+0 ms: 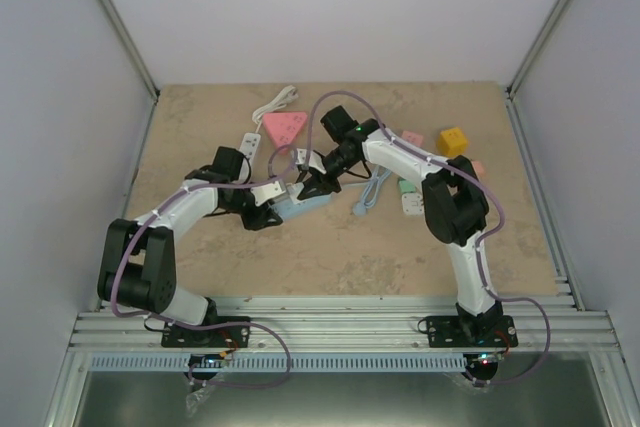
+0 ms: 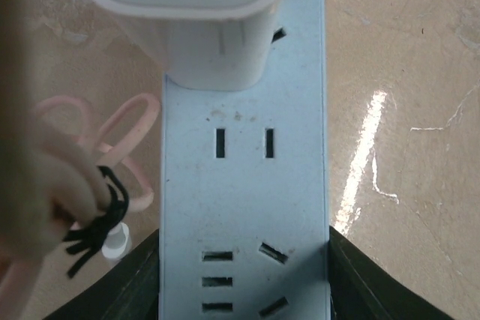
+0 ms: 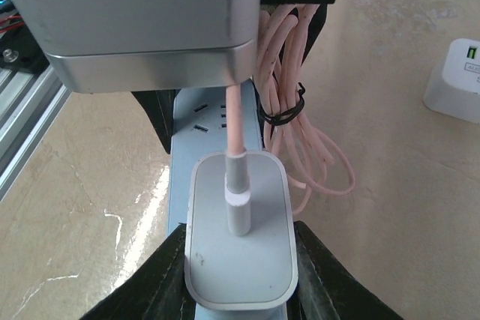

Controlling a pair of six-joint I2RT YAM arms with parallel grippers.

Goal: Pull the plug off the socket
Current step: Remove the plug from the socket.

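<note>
While the right gripper (image 3: 240,282) pinches the plug (image 3: 214,245) by its two long sides, a dark finger pressed tight to each flank, the left gripper (image 2: 244,294) is clamped across the pale blue power strip (image 2: 244,185), fingers hard against both long edges. So that's two firm grips, one on each half of the job!

The plug is a white, rounded block, and it sits seated in the strip near the middle. A pink cable (image 3: 234,121) comes straight up out of its back through a short grey collar. Between the plug and the left fingers, the strip's face is bare: a two-slot outlet first, then a cluster of slots right at the fingertips.

The rest of the pink cable is gathered into a loose coil beside the strip, cinched with a black tie (image 3: 283,110).

From the overhead camera, the two grippers sit very near each other around mid-table (image 1: 400,257), with the strip between them.

Further out, a pink triangular block (image 1: 284,128) lies just behind the grippers, a white cable (image 1: 275,102) lies near the far edge, a light blue cable (image 1: 372,192) is just right of the right gripper, and a yellow cube (image 1: 452,140) stands well off to the right.
</note>
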